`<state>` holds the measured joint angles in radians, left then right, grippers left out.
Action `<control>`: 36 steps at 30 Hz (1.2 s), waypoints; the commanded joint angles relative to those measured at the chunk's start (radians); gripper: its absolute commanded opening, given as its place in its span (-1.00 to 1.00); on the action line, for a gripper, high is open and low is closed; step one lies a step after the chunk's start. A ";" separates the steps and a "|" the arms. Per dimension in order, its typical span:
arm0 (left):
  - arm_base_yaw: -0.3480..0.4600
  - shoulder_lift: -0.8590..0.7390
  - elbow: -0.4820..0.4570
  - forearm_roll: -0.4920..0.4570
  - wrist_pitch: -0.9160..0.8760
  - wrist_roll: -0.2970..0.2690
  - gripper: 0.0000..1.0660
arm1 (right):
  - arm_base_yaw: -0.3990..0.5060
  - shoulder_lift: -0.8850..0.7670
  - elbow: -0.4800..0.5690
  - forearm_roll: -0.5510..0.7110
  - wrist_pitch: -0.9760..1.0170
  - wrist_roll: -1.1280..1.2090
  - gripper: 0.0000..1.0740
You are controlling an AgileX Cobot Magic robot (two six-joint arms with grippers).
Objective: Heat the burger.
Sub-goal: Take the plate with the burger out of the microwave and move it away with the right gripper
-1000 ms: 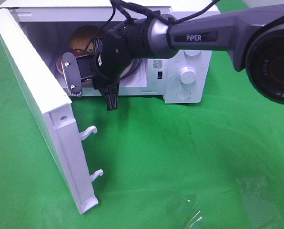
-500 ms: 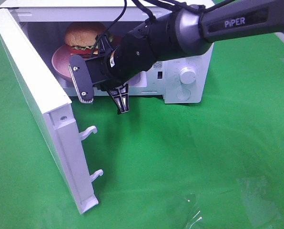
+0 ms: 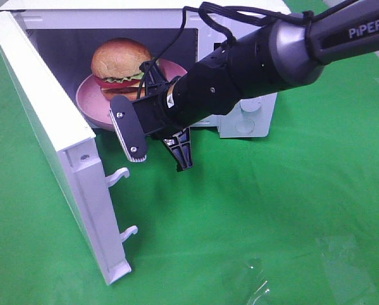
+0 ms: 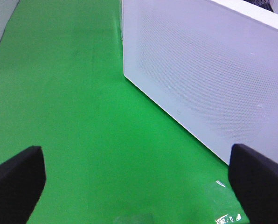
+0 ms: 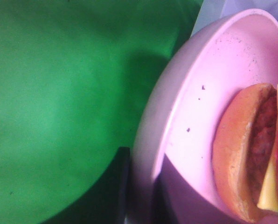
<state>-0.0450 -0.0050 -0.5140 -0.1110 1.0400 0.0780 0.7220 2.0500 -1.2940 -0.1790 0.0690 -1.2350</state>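
**Inspector A:** Starting at the right tool (image 3: 156, 141): it is hanging just outside the mouth of the white box-shaped microwave oven (image 3: 253, 108), its two fingers nearly closed and gripping the pink plate's rim. I judge it is drawing the plate and its load out of the oven.

**Inspector B:** And the load?

**Inspector A:** The burger with its glossy golden-brown bun, lettuce, tomato and cheese (image 3: 121, 67) is sitting on the round pink plate (image 3: 88, 101) inside the cavity. The plate rim is lying near the front edge of the opening; the right wrist view is showing that rim and the bun's underside at close range.

**Inspector B:** The door?

**Inspector A:** The white hinged door (image 3: 56, 146) is standing fully swung out, its latch hooks facing the green cloth surface (image 3: 253, 222). It needs shutting once the plate is out, in my judgement.

**Inspector B:** The other arm?

**Inspector A:** The left tool (image 4: 139, 186) is hovering over the cloth beside the door's outer face, fingers far apart and empty, seemingly placed to push it closed.
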 commanded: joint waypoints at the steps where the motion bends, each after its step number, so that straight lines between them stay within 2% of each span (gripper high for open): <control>1: 0.001 -0.018 0.004 -0.002 -0.006 -0.004 0.88 | -0.003 -0.059 0.038 -0.006 -0.098 -0.023 -1.00; 36: 0.001 -0.018 0.004 -0.002 -0.006 -0.004 0.88 | -0.001 -0.426 0.487 -0.006 -0.164 -0.023 -1.00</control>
<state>-0.0450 -0.0050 -0.5140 -0.1110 1.0400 0.0780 0.7230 1.6720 -0.8200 -0.1790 -0.0220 -1.2560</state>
